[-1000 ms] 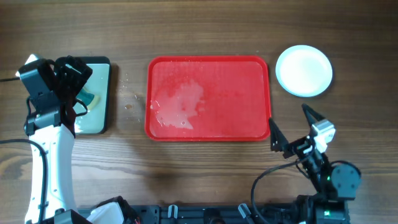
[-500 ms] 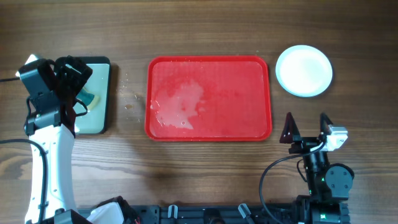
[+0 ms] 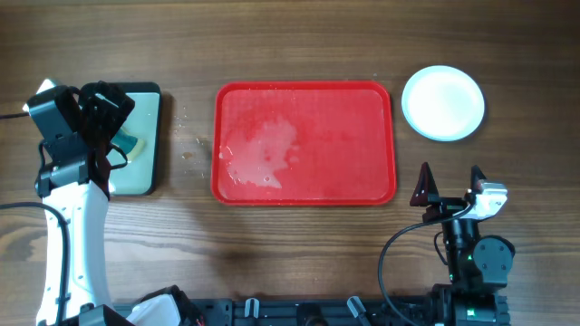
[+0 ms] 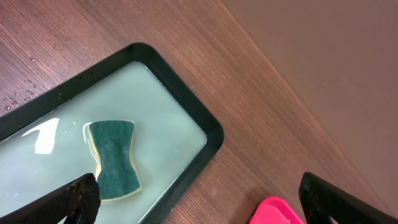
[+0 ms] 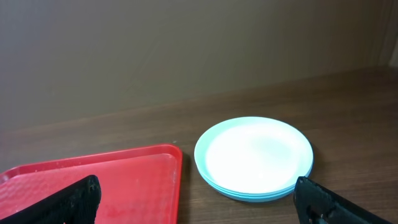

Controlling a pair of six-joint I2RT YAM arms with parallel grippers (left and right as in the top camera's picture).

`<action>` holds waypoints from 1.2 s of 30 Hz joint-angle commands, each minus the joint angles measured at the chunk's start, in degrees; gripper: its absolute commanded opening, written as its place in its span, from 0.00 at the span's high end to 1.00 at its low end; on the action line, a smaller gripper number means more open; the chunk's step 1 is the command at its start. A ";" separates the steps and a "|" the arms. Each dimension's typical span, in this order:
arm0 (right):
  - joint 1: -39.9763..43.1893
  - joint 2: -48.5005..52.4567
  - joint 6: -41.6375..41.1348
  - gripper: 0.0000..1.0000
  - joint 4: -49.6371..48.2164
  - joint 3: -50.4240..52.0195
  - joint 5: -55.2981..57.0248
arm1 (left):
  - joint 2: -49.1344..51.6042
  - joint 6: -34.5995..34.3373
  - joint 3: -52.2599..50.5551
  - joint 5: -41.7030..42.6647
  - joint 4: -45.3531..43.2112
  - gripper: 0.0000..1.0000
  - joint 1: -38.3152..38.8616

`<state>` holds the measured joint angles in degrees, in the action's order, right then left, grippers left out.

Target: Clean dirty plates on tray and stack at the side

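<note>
The right hand (image 3: pixel 449 184) is released, its two dark fingers (image 3: pixel 424 183) spread wide and pointing away from the robot toward the back of the wooden surface (image 3: pixel 290 45). It is held up well above the surface, just off the near right corner of the tray (image 3: pixel 349 154), and its arm is folded tightly above its base. From the right wrist view, the fingertips frame the scene at the bottom corners with nothing between them.

Straight ahead of this hand, the plates (image 3: pixel 443 102) stand in one stack on the surface, just beside the tray's far right corner and not on it. The white plate is on top, with turquoise rims showing under it.

The red tray holds no plate. A pale wet smear (image 3: pixel 263 154) covers its left half.

The left hand (image 3: pixel 107 116) is also released, its fingers well apart at the lower corners of the left wrist view. It hangs above the small black-rimmed tray (image 4: pixel 186 106) at the left, and its white forearm runs back along the left side to the front edge. In that tray's pale liquid lies a green-topped sponge (image 4: pixel 114 160), not touched by either finger.
</note>
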<state>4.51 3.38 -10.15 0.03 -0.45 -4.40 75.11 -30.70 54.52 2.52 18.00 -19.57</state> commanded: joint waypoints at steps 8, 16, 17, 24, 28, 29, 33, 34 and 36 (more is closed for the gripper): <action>-0.17 0.28 1.05 0.00 -0.07 0.15 1.03 | 0.00 0.42 -0.07 0.66 -0.15 0.00 -0.15; -0.17 0.28 1.05 0.00 -0.07 0.15 1.05 | 0.00 0.42 -0.07 0.66 -0.15 0.00 -0.15; -0.17 0.28 1.07 0.00 -0.07 0.15 1.05 | 0.00 0.42 -0.07 0.66 -0.15 0.00 -0.15; -0.17 0.15 1.07 0.00 -0.07 0.15 1.05 | 0.00 0.42 -0.07 0.66 -0.15 0.00 -0.15; -0.17 -0.24 1.07 0.00 -0.07 0.15 1.03 | 0.00 0.42 -0.07 0.66 -0.15 0.00 -0.15; -0.17 -0.39 1.22 0.00 -0.07 0.15 1.16 | 0.00 0.42 -0.07 0.66 -0.15 0.00 -0.15; -0.24 -3.21 6.49 0.00 0.04 0.15 1.62 | 0.00 0.42 -0.07 0.66 -0.15 0.00 -0.15; -0.22 -3.23 7.65 0.00 -0.02 0.15 1.22 | 0.00 0.42 -0.07 0.66 -0.15 0.00 -0.15; -0.35 -3.23 9.18 0.00 0.00 0.15 0.83 | 0.00 0.42 -0.07 0.66 -0.15 0.00 -0.15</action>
<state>4.51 1.10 -5.50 0.05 -0.45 -3.95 75.11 -30.70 54.52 2.52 17.98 -19.57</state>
